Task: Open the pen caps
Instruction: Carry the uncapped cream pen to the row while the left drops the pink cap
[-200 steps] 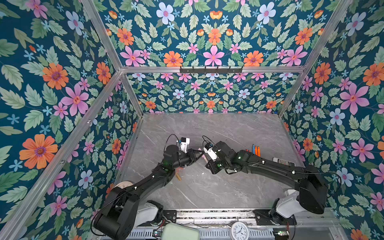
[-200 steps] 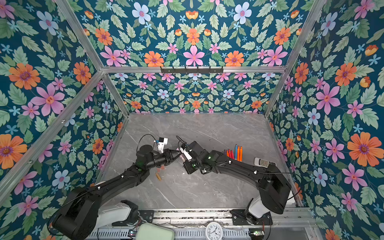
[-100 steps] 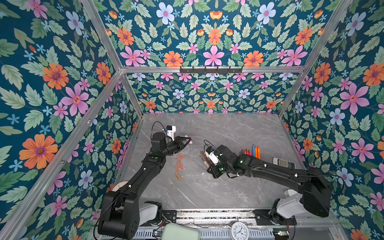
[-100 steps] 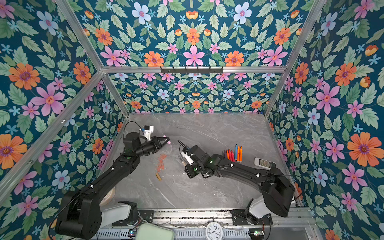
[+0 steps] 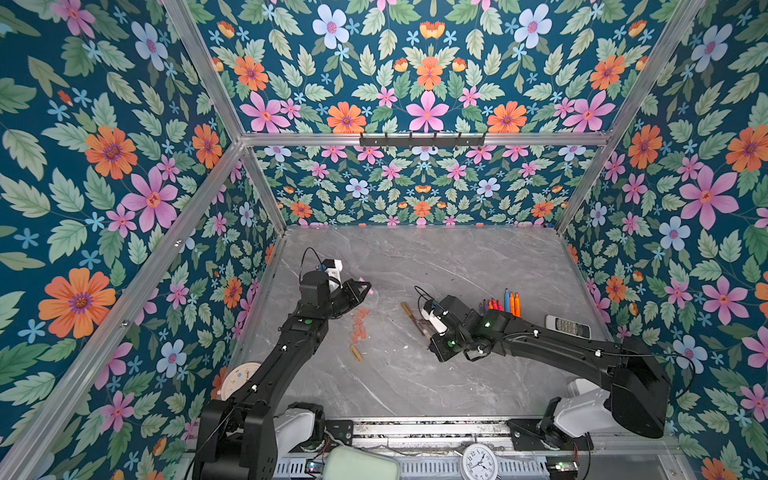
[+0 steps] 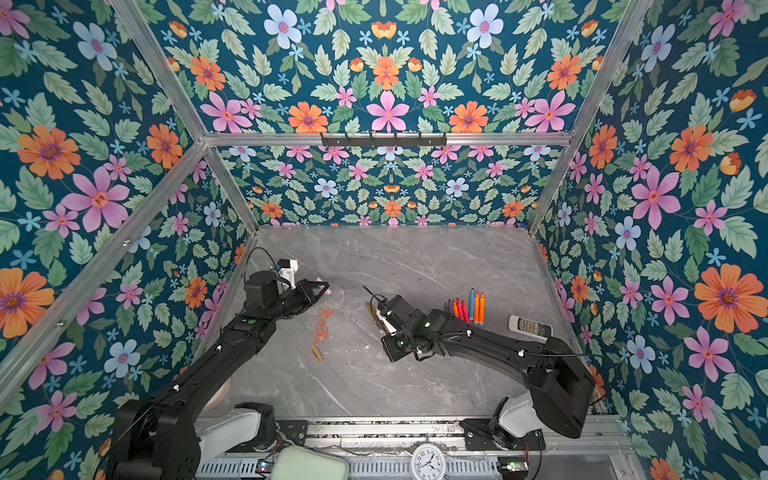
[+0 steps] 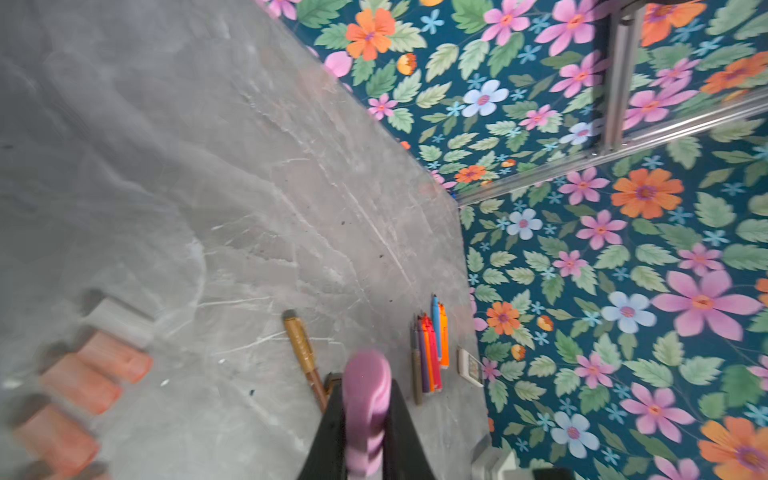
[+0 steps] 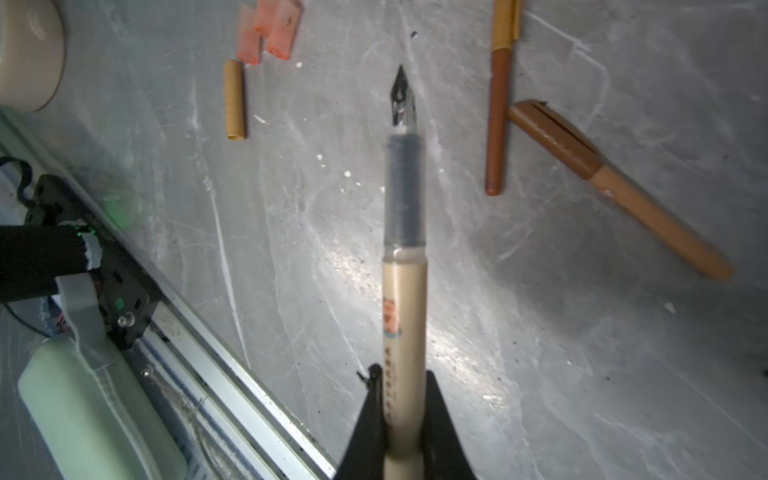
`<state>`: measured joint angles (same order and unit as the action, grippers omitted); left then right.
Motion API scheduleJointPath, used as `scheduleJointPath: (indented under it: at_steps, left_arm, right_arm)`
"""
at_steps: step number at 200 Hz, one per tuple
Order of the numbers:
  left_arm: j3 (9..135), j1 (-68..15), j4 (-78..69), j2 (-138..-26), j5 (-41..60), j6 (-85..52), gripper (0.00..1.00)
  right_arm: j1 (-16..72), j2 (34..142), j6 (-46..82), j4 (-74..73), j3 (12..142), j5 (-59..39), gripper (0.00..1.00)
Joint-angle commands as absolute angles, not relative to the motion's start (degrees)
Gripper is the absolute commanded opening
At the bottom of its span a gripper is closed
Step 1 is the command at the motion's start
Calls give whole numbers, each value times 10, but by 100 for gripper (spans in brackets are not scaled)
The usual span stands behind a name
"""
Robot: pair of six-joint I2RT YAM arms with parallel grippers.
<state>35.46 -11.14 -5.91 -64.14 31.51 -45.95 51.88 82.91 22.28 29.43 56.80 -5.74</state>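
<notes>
step: pink cap (image 7: pixel 368 409) off its pen, judged | left pincer (image 5: pixel 365 286) clamped on pink cap, just beside orange cap pile (image 5: pixel 358 326) | right pincer (image 8: pixel 401 386) gripping bare-nibbed beige pen (image 8: pixel 405 257), well apart from pile | next: probably release cap onto pile

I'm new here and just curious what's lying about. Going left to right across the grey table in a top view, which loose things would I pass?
orange caps → brown pens → row of pens → remote
</notes>
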Motion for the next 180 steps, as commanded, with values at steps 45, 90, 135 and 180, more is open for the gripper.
scheduleJointPath:
  at_steps: [45, 90, 135, 180]
  left_arm:
    - [250, -111, 107, -525, 230, -455, 0]
    - [214, -111, 215, -412, 221, -484, 0]
    - [158, -111, 271, -366, 196, -492, 0]
    - [109, -111, 225, -351, 213, -520, 1]
  right_arm:
    - [476, 810, 241, 315, 544, -25, 0]
    - [472, 800, 239, 320, 543, -10, 0]
    - [472, 788, 248, 306, 525, 11, 0]
    - [472, 782, 247, 313, 526, 15, 0]
